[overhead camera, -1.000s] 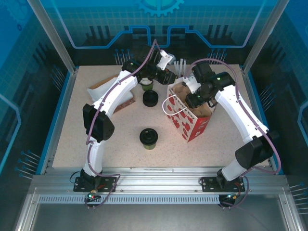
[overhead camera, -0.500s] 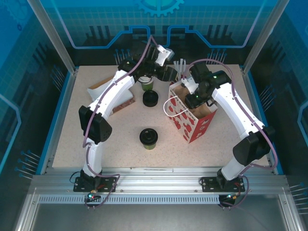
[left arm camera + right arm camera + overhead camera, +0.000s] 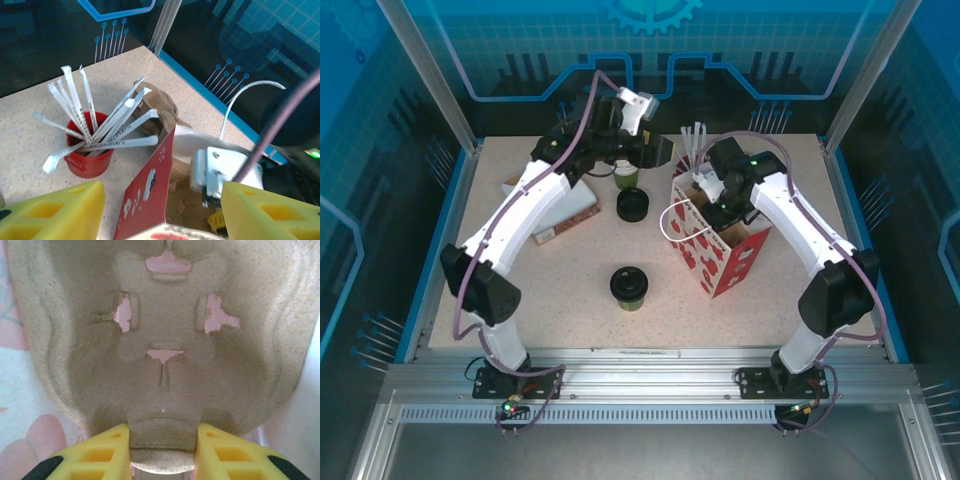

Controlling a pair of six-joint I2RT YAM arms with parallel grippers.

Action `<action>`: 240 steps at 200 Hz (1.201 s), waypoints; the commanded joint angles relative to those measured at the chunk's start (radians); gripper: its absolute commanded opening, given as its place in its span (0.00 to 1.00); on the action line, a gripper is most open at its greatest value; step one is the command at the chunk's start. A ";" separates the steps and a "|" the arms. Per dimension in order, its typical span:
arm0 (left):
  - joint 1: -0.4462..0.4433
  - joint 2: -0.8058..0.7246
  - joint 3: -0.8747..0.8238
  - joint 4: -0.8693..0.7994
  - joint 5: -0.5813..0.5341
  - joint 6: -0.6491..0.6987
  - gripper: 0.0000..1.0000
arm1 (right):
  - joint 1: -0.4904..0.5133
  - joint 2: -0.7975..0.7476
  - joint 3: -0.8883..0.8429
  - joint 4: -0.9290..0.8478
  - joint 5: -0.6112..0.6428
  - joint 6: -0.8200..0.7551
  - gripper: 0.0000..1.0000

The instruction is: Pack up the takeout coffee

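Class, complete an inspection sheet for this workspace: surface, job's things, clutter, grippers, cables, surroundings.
Surface: speckled beige table, no spills seen.
Job's things: near cup and far cup, only the near one lidded, upright outside the red-and-white bag; pulp carrier partly in it.
Clutter: red straw cup, loose black lid, flat paper packaging at left.
Grippers: left gripper open, fingers empty; right gripper shut on the carrier's tab.
Cables: purple cable along each arm, none snagged.
Surroundings: blue panels, aluminium frame.
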 commanded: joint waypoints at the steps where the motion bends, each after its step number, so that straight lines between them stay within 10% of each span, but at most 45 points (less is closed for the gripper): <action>1: 0.006 -0.110 -0.113 0.112 -0.032 -0.055 0.65 | 0.014 0.005 -0.025 0.028 -0.020 0.019 0.32; 70: 0.006 -0.338 -0.476 0.272 -0.056 -0.156 0.66 | 0.016 0.045 -0.090 0.090 -0.034 0.029 0.33; 240: 0.007 -0.499 -0.735 0.288 -0.117 -0.171 0.67 | 0.126 0.115 -0.270 0.334 -0.012 0.084 0.36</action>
